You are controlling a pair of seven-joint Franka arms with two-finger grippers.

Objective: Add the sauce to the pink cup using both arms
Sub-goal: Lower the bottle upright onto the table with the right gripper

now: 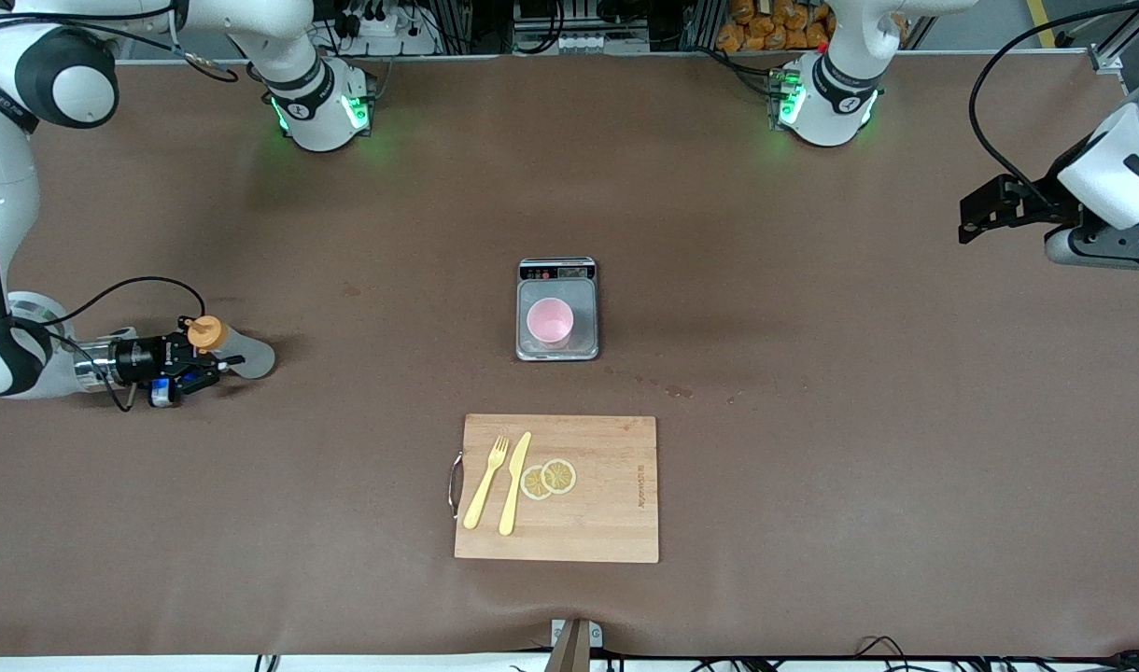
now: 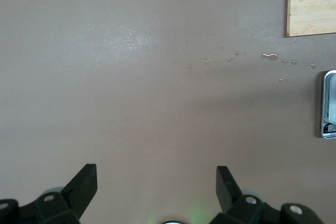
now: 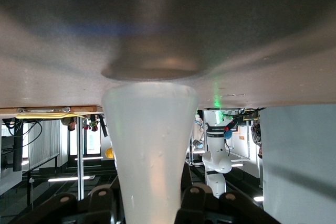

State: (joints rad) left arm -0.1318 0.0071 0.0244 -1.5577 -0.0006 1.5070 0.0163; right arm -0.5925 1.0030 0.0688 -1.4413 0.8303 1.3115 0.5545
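Right pincer (image 1: 210, 367) was clamped on the sauce (image 1: 238, 355) at the right arm's end of the worktop (image 1: 812, 448); left pincer (image 2: 156, 182) waited, fingers apart. Release looked imminent; next, leaving it where it stood.

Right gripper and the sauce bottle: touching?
Touching. In the right wrist view the right gripper has its fingers shut on the sauce bottle; the front view shows the same grip near the orange cap.

Robotics lab — two white arms with green-lit bases (image 1: 322, 112) bolted to a brown-covered tabletop (image 1: 812, 420), cable bundles and aluminium framing (image 1: 1116, 47) along the edge.
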